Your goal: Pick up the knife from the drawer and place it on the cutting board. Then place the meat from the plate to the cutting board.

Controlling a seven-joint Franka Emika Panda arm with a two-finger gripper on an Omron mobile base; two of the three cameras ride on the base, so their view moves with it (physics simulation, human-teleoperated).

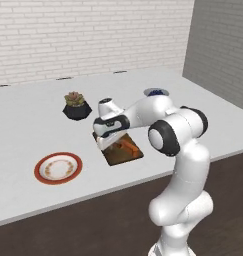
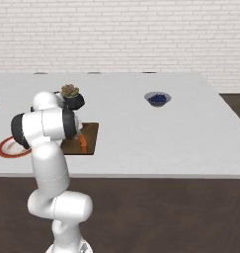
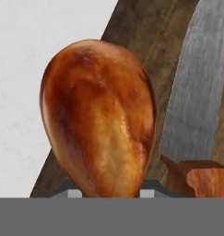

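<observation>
Now the drumstick hangs over the board, close beside the knife.

Pinched at its narrow end by the fingers (image 3: 111, 193), the meat (image 3: 98, 120) sits above the cutting board (image 1: 124, 155) near its edge. Released crooked, it could roll onto the desk (image 1: 23, 120) or land on the knife (image 3: 198, 99); the plate (image 1: 58, 168) lies bare.

The knife (image 2: 82, 142) lies on the cutting board (image 2: 89, 133), beside the red-rimmed plate (image 2: 4, 149).
</observation>
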